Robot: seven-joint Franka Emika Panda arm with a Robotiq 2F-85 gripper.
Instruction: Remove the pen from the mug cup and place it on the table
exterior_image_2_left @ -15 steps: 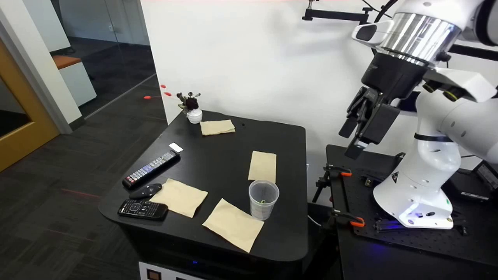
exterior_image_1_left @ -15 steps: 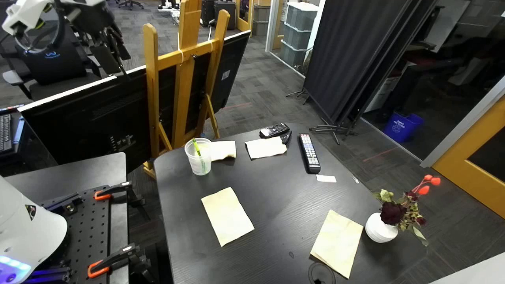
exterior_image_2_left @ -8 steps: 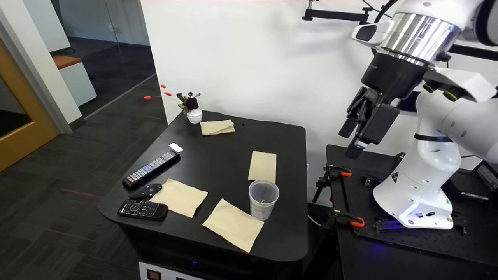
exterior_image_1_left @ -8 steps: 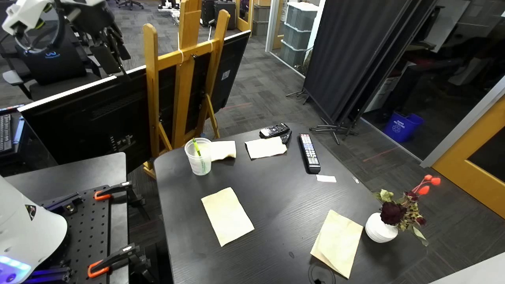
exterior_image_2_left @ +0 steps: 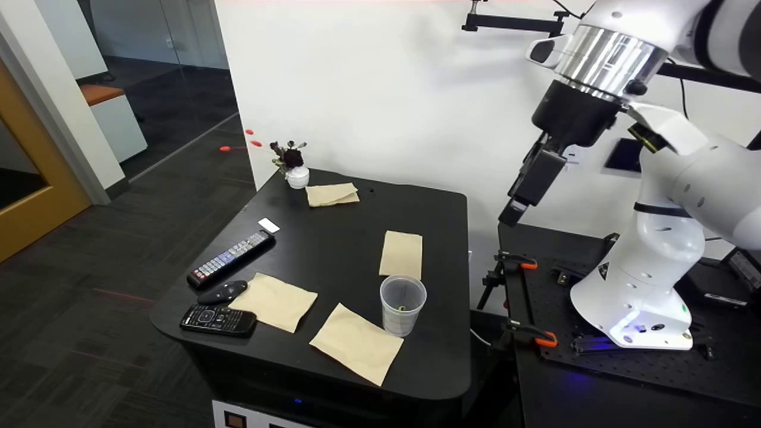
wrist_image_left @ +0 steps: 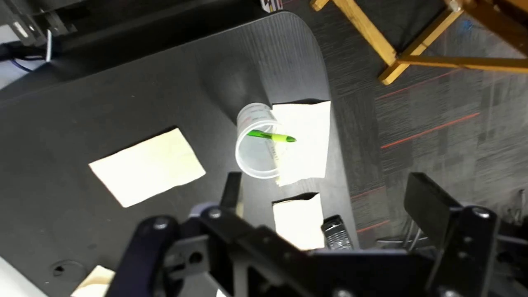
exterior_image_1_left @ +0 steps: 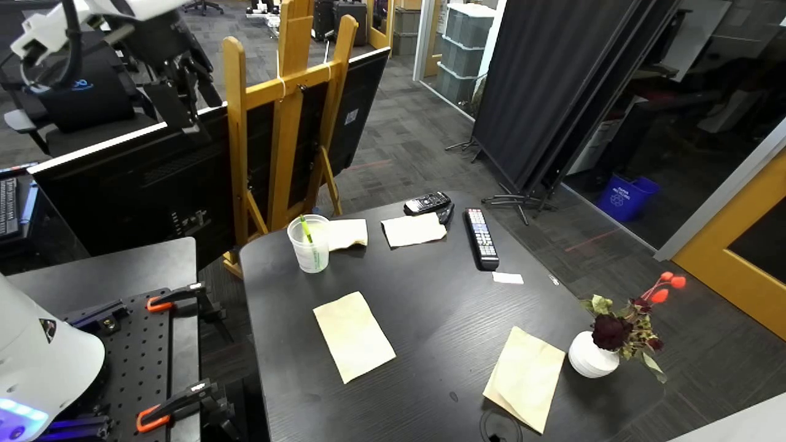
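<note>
The mug cup [exterior_image_1_left: 313,256] is a translucent whitish cup upright near a rounded corner of the dark table [exterior_image_1_left: 430,294]. The green pen [exterior_image_1_left: 306,228] leans inside it, its tip above the rim. In an exterior view the cup [exterior_image_2_left: 399,321] shows only a bit of the pen [exterior_image_2_left: 402,308] inside. In the wrist view the pen [wrist_image_left: 272,136] sticks out over the rim of the cup [wrist_image_left: 251,115]. My gripper [wrist_image_left: 326,177] is open and empty, its fingers wide apart. In the exterior views the gripper [exterior_image_1_left: 202,118] is high up, beside the table and apart from the cup; it also appears here [exterior_image_2_left: 511,214].
A paper sheet [exterior_image_1_left: 348,234] lies against the cup; further sheets [exterior_image_1_left: 355,336] lie on the table. Remotes [exterior_image_1_left: 482,238] [exterior_image_2_left: 218,320] and a white vase with flowers [exterior_image_1_left: 592,356] stand or lie farther off. A wooden easel [exterior_image_1_left: 236,141] stands behind the table.
The arm has moved a little toward the table and turned, so in an exterior view its fingers now overlap. The cup and pen have not moved.
</note>
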